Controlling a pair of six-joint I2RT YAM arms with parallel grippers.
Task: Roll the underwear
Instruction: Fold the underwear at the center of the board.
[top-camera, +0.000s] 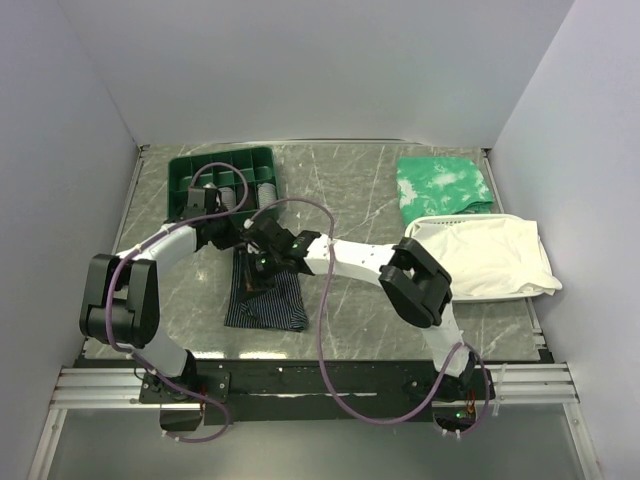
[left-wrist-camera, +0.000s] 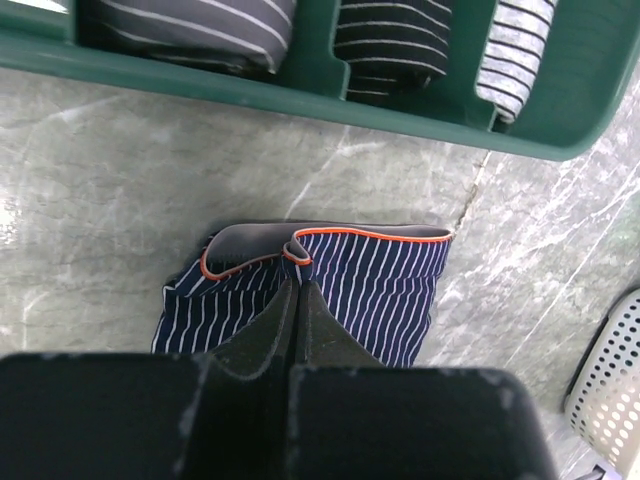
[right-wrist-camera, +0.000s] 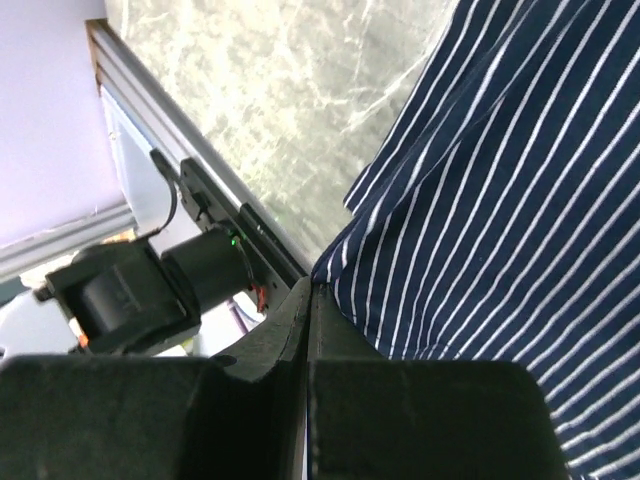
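1. The underwear (top-camera: 268, 300), navy with fine light stripes, lies on the counter (top-camera: 350, 200) just in front of the green tray (top-camera: 225, 180), between the two arms.
2. The left gripper (left-wrist-camera: 298, 290) is closed, its two fingers pressed flat together with no gap. Their tips meet at the orange-trimmed waistband, which puckers into a small fold right there, so it is pinching the underwear's far edge.
3. The right gripper (right-wrist-camera: 309, 300) is also closed, fingers together. Its tips sit on a side edge of the striped fabric, which hangs in a loose slant beside them, so it grips the underwear there.
4. From above, the left gripper sits over the garment's far end, while the right gripper reaches toward its near end and holds the fabric up there.
5. The tray's compartments hold rolled striped garments (left-wrist-camera: 200, 30).
6. A white cloth (top-camera: 485, 255) fills a pale basket (left-wrist-camera: 610, 380) to the right. A green-and-white cloth (top-camera: 443, 185) lies just behind it.
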